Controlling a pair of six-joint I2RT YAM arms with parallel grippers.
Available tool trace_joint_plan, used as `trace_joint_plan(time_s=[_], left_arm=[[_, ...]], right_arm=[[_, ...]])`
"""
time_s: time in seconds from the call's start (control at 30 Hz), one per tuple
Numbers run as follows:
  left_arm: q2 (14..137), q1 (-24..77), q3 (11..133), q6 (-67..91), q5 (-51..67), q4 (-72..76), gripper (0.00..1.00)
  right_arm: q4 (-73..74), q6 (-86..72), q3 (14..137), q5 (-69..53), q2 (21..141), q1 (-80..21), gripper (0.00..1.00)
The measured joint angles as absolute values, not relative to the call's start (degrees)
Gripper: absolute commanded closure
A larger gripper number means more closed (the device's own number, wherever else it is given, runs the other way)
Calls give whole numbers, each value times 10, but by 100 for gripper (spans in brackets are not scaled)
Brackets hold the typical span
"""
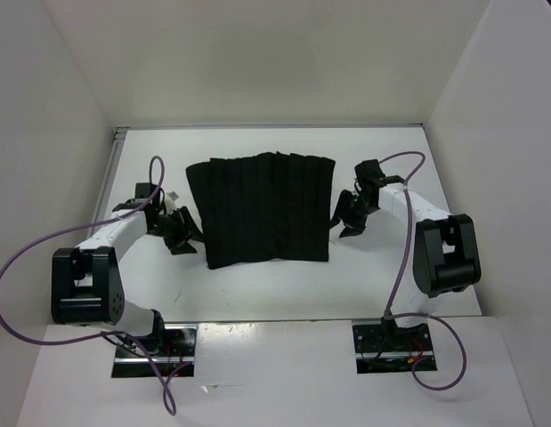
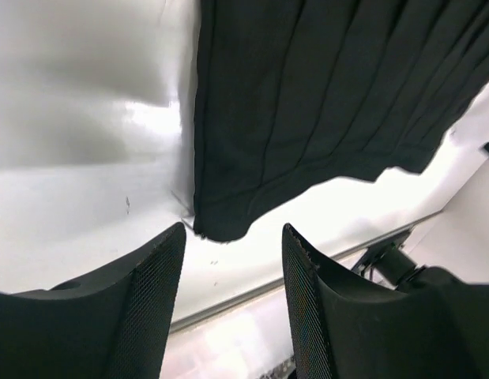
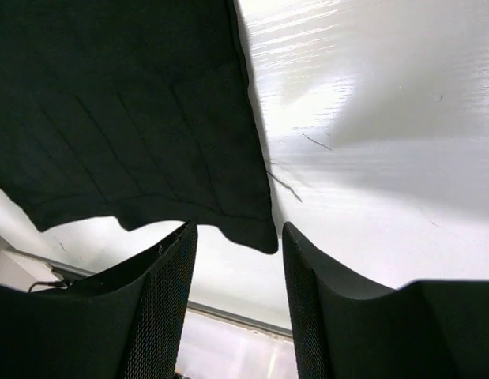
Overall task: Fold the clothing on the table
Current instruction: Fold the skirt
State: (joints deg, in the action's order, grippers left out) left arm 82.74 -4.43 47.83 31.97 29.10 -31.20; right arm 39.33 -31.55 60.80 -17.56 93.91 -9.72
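Observation:
The clothing (image 1: 262, 209), a black pleated garment, lies flat in the middle of the white table (image 1: 257, 289), folded into a rough rectangle. My left gripper (image 1: 179, 233) is just off its near left corner, open and holding nothing. In the left wrist view that gripper (image 2: 234, 233) has its jaws spread, with the corner of the clothing (image 2: 307, 103) just past the tips. My right gripper (image 1: 351, 218) hovers beside the garment's right edge, also open. The right wrist view shows this gripper (image 3: 240, 230) with the near right corner of the clothing (image 3: 126, 103) just beyond its tips.
White upright walls (image 1: 52, 116) close in the table on the left, back and right. The table's thin metal edge (image 2: 252, 294) runs along the near side. Purple cables (image 1: 17, 258) loop from both arms, whose bases (image 1: 155, 347) sit at the near edge.

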Motion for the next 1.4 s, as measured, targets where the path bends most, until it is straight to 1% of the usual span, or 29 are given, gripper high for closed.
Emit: trace_joint_plan(time_s=[0.13,0.43,0.63,0.7,0.77,0.97,1.07,1.13,1.2,1.23,1.27,1.33,1.4], left_arm=[[828,-22,465,334,282,-323,41],[853,38,433,376,250,-308,44],[849,44,425,406,215,-299,44],[846,44,423,413,208,-289,45],[846,44,419,421,205,-280,49],[862,47,409,430,207,-253,50],[869,57,408,440,216,-239,54],[876,65,408,442,223,-228,58],[883,74,408,449,230,-217,66],[888,79,408,452,235,-212,72],[892,84,409,453,239,-206,86],[901,94,409,455,244,-197,98],[906,100,411,455,251,-193,100]], right_arm=[[394,-313,606,-173,923,-97,47],[399,-310,590,-172,899,-97,47],[410,-310,584,-171,876,-97,47],[412,-310,583,-172,874,-97,47],[411,-309,577,-172,874,-97,47],[413,-310,550,-174,876,-97,47],[413,-310,545,-178,882,-97,47],[411,-310,543,-183,890,-97,47],[408,-310,538,-192,899,-97,47],[407,-310,535,-195,902,-97,47],[404,-311,531,-200,906,-97,47],[400,-314,525,-207,912,-98,47],[397,-317,522,-212,917,-99,47]])
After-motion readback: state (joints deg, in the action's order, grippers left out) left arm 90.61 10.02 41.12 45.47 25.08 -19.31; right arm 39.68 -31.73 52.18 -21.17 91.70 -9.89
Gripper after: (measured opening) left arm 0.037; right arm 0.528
